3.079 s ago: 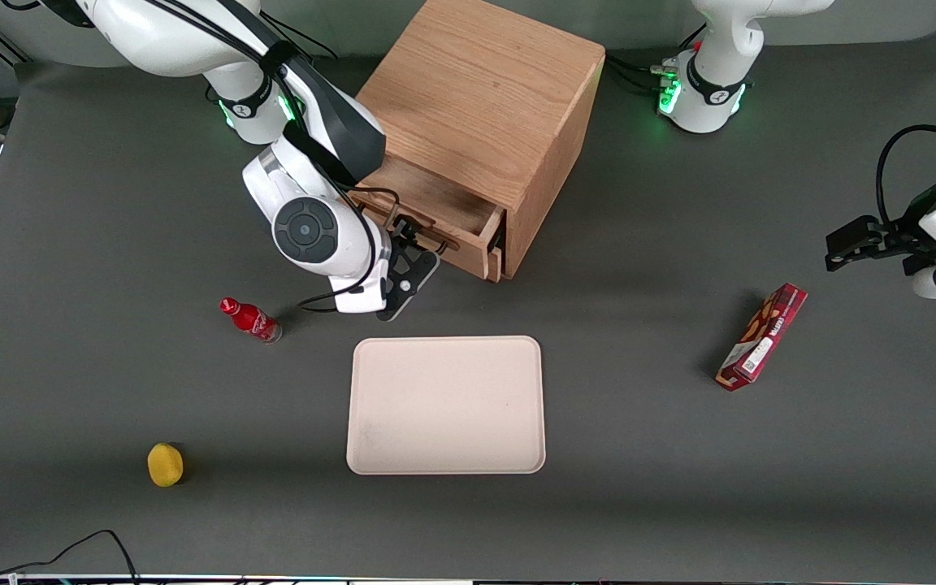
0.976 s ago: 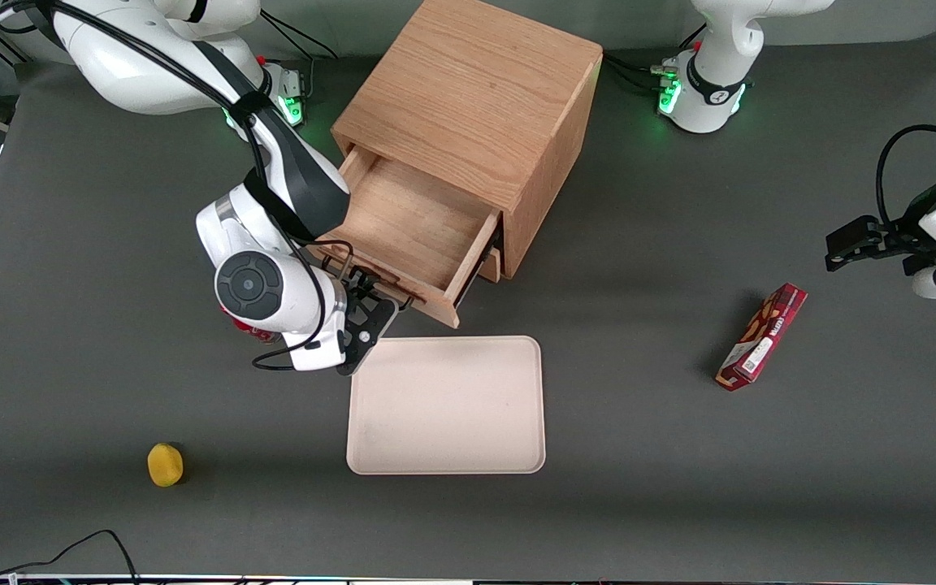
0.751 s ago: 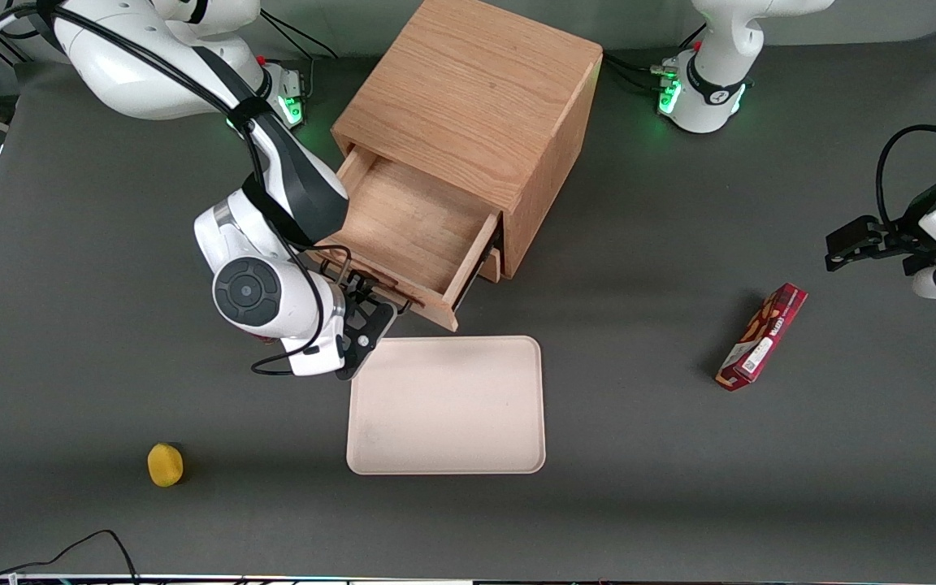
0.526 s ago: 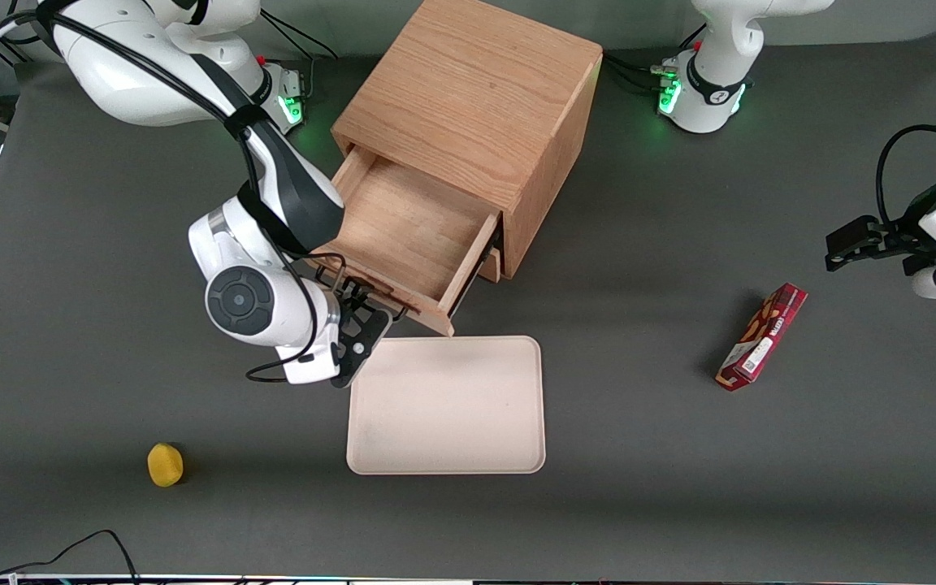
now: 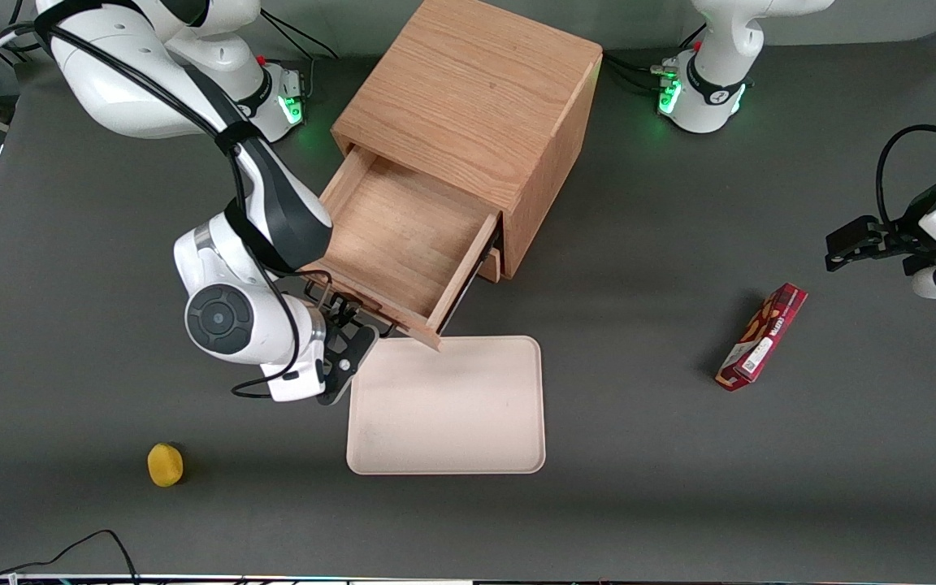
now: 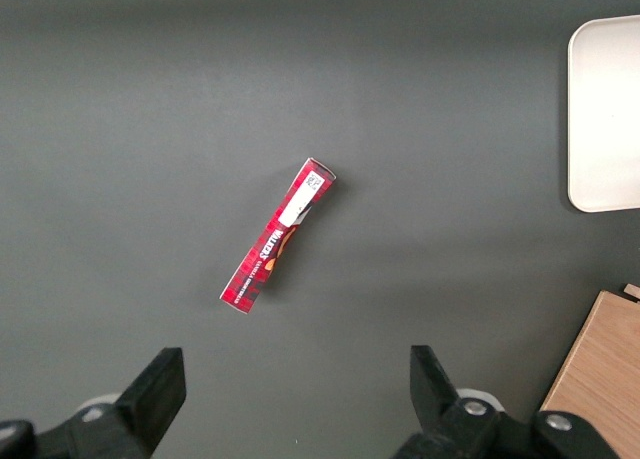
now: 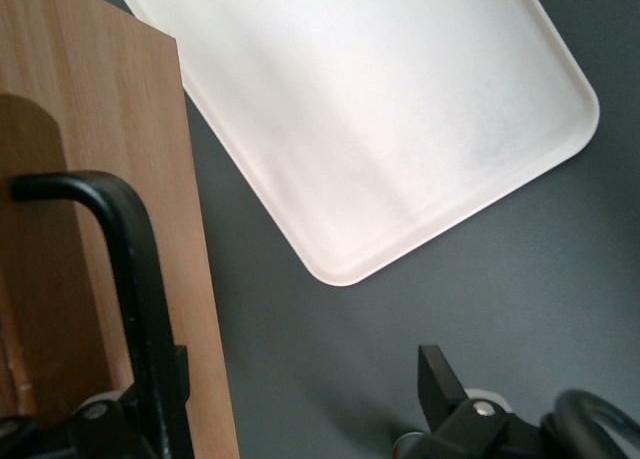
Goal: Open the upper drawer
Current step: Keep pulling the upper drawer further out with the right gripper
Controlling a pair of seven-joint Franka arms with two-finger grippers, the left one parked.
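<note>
In the front view, the upper drawer [image 5: 399, 244] is seen pulled well out of the oak cabinet [image 5: 476, 106], its shallow wooden box bare inside. The drawer's front corner reaches over the edge of the cream tray [image 5: 448, 406], which lies on the dark grey table [image 5: 679, 487] nearer to the camera than the cabinet. The tool [image 5: 346, 321] of the right arm is found at the drawer front, at the thin black bar handle, with the white wrist body just beside it; whether the fingers are spread or pressed onto the handle cannot be told from this view. A yellow lemon-like fruit [image 5: 165, 464] is seen near the front edge, toward the working arm's end of the table. A red snack box [image 5: 762, 336] lies toward the parked arm's end, well apart from the tray.

In the left wrist view, the red snack box [image 6: 278, 236] is shown lying flat and slanted on the table, with a corner of the tray [image 6: 605, 114] and a piece of the oak cabinet [image 6: 598, 379] at the edges.

In the right wrist view, the flat wood front of the upper drawer [image 7: 110, 179] is seen close up, with the black bar handle [image 7: 135, 279] standing off it. One dark finger [image 7: 440, 379] is seen apart from the handle, over the grey table; the other is beside the handle, so the tool is seen to be wide open. The tray [image 7: 370, 109] lies just beside the drawer front.
</note>
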